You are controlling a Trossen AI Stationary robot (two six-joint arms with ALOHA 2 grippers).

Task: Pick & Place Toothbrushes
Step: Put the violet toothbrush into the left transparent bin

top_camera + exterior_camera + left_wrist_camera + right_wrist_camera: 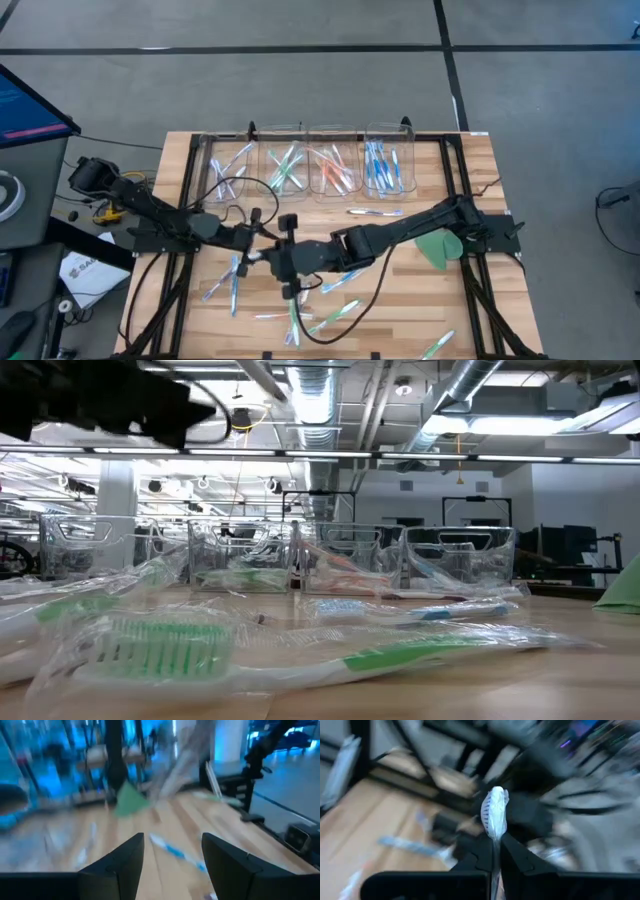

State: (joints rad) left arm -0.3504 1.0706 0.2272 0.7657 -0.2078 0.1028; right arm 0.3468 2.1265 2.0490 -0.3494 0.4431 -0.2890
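Toothbrushes (345, 312) are lying loose across the table (470, 300), below and beside both arms. Going left to right, the left gripper (172, 851) is waiting with fingers apart and nothing between them, while the right gripper (495, 851) is pinching a wrapped toothbrush (494, 815) by its end, head pointing away. It is probably being brought to the open left gripper to be handed over. It is thin, whitish, in crinkly wrap.
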